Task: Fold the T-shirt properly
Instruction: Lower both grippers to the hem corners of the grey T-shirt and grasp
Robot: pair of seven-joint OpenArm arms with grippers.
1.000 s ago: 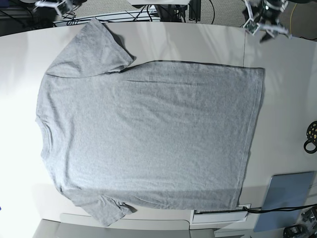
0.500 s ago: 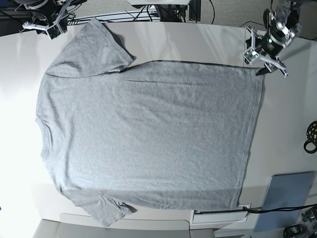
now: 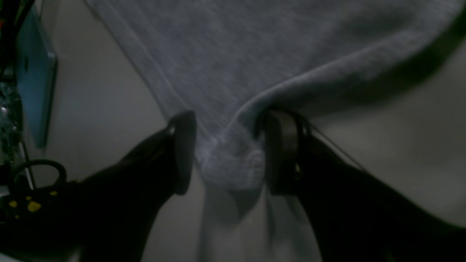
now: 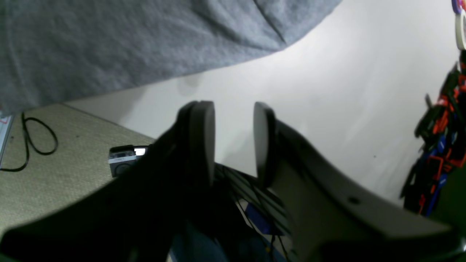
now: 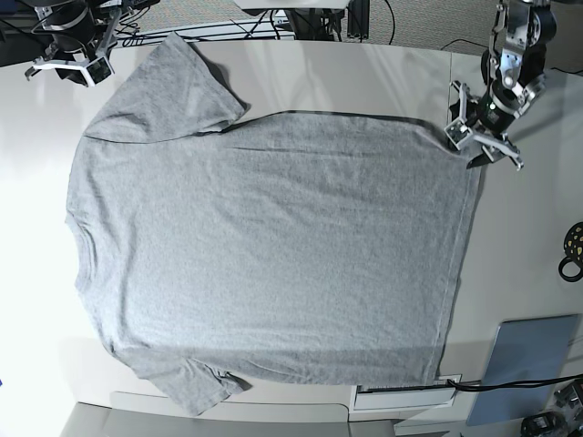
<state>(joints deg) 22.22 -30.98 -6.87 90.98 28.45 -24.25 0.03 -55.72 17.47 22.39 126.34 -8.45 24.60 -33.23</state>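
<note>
The T-shirt (image 5: 273, 246) is spread flat, plain side up, on the white table (image 5: 364, 77), with the collar toward the left of the base view and the hem toward the right. One sleeve (image 5: 168, 91) lies at the far edge, the other at the near edge. No fold has been made.

The left gripper (image 3: 225, 153) is lowered to the far hem corner (image 3: 233, 163). Its jaws are about half open, one on each side of the bunched corner cloth, which sits between them without being pinched. The corner is slightly raised and rumpled.

The right gripper (image 4: 233, 142) is held off the shirt, beyond the far sleeve, near the table edge. Its jaws are parted, and nothing is seen between them.

A blue pad (image 5: 533, 364) lies near the hem on the near side, and a black ring (image 5: 574, 250) is seen at the table's right edge.
</note>
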